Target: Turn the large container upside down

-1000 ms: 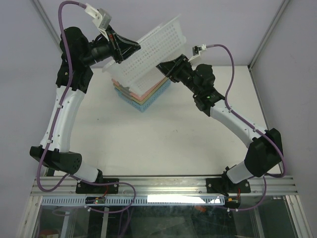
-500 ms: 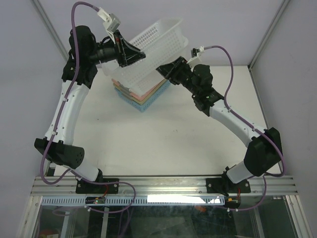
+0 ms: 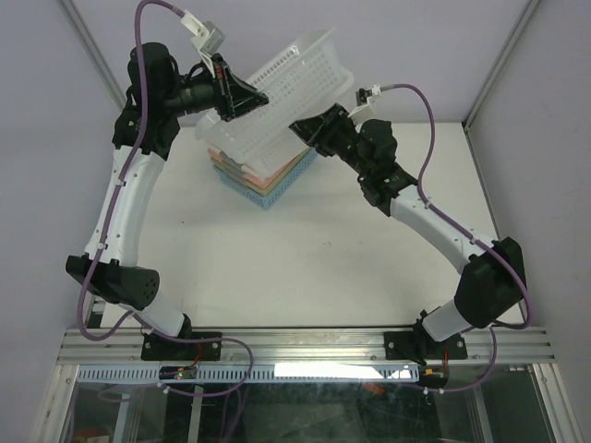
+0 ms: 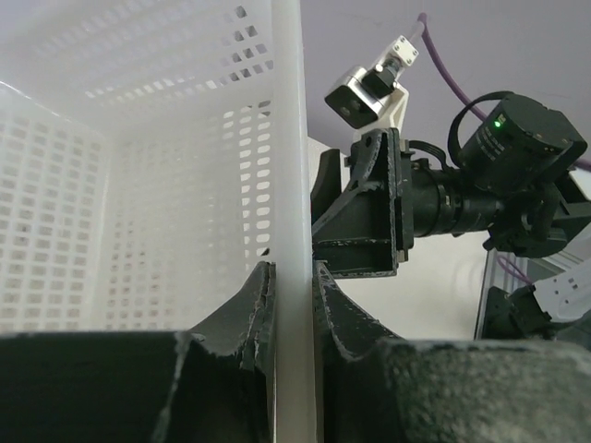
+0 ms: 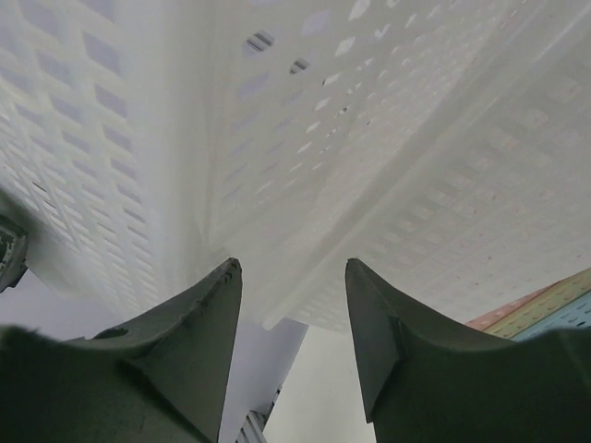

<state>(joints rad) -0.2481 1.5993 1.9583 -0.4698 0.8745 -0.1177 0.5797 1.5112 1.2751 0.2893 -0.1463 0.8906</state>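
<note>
Left gripper [image 4: 291, 277] clenched on the rim of the large container [image 3: 297, 83]. Right gripper [image 5: 291, 268]: fingers apart about its lower corner; you cannot tell whether they pinch. Container hangs tilted over the coloured stack [image 3: 271, 191] near the bench's [image 3: 277, 268] far edge. Likely light, flexing mesh; grip opposing rims.

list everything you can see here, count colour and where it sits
large basket: 1, white, perforated, tilted in the air above the stack
stacked baskets: several nested, pastel, blue lowest, far part of the table
table: 1, white, under the stack
left gripper: 1, black, fingers clamped either side of the large basket's wall
right gripper: 1, black, fingers apart at the large basket's underside, grip unclear
</note>
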